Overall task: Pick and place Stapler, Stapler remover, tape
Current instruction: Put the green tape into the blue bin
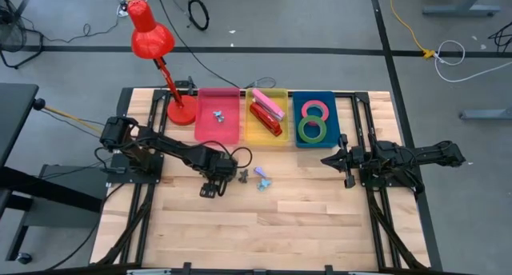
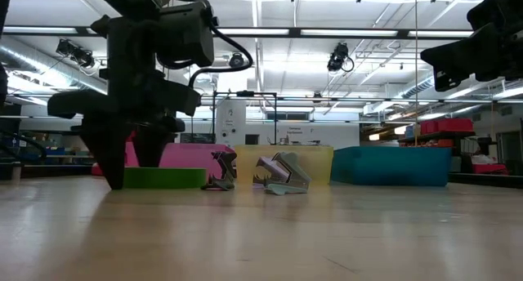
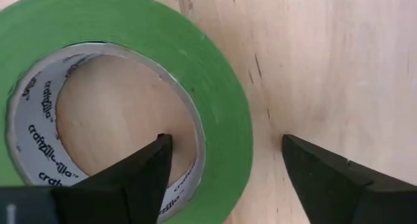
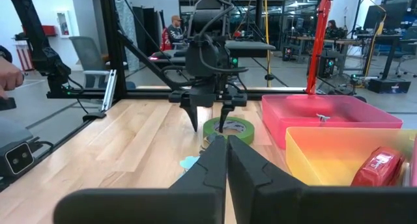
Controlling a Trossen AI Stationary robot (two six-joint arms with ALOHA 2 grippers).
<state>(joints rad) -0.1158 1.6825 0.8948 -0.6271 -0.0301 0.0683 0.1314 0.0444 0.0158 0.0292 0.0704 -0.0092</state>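
Observation:
A green roll of tape (image 3: 221, 87) lies flat on the wood table (image 1: 280, 219). My left gripper (image 3: 225, 146) points down over it, open. One finger stands in the roll's hollow and the other outside its wall, with a gap on each side. In the low view the roll (image 2: 163, 178) shows beside the fingers. Three staple removers, one dark (image 1: 242, 176), one purple and one pale blue (image 1: 262, 177), lie on the table just right of that gripper. Two staplers (image 1: 268, 113) lie in the yellow tray. A red-pink ring (image 1: 314, 109) and a green ring (image 1: 312, 130) lie in the blue tray. My right gripper (image 1: 332, 159) waits at the right, shut.
Three trays stand in a row at the far side: pink (image 1: 204, 127) with a small staple remover (image 1: 218, 114), yellow (image 1: 252, 135) and blue (image 1: 334, 115). A red desk lamp (image 1: 152, 35) stands at the far left. Bare wood lies toward the near edge.

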